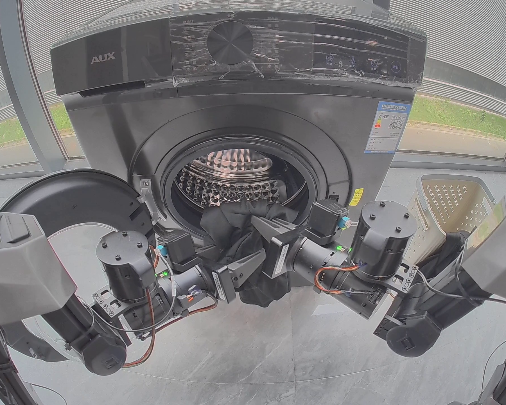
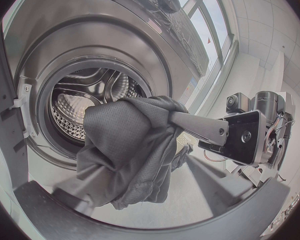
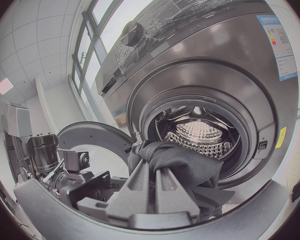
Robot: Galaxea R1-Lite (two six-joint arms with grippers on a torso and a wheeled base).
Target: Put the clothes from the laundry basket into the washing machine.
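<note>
At the washing machine's mouth, the right tool pinches a dark garment, ready to push inside and release; the left tool's grip cannot be told.

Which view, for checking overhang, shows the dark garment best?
Left wrist view: the dark garment hangs almost whole before the drum. Head view: the right gripper hides part. Right wrist view: the part beyond the fingers.

Matt mesh cloth garment; shiny perforated metal drum.
</note>
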